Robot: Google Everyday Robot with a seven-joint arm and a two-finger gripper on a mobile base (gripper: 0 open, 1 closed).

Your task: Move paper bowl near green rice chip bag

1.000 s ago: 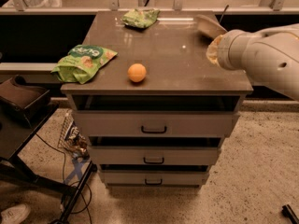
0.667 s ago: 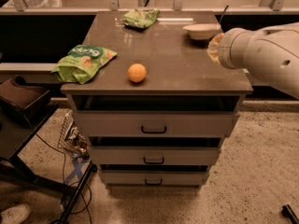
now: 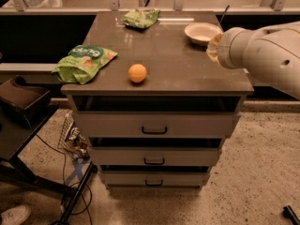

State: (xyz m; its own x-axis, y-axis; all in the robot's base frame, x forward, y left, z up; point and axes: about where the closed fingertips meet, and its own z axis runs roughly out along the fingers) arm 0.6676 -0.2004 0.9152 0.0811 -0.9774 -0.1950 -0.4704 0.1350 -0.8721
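Observation:
The white paper bowl (image 3: 202,33) sits upright at the back right of the cabinet top (image 3: 178,64). The lime-green rice chip bag (image 3: 84,62) lies at the front left corner, partly overhanging the left edge. My gripper (image 3: 214,48) is at the tip of the big white arm (image 3: 265,55) that reaches in from the right. It is just right of and in front of the bowl, and the arm's bulk hides most of it. The bowl and the bag are far apart, on opposite sides of the top.
An orange ball (image 3: 137,72) sits near the front middle, between bowl and bag. A smaller duller green bag (image 3: 140,18) lies at the back centre. The cabinet has drawers (image 3: 154,130) below. A dark cart (image 3: 23,102) and cables stand at the left.
The bowl was a blur at the back right corner a second ago. It now sits still, slightly nearer the front. The arm has barely shifted.

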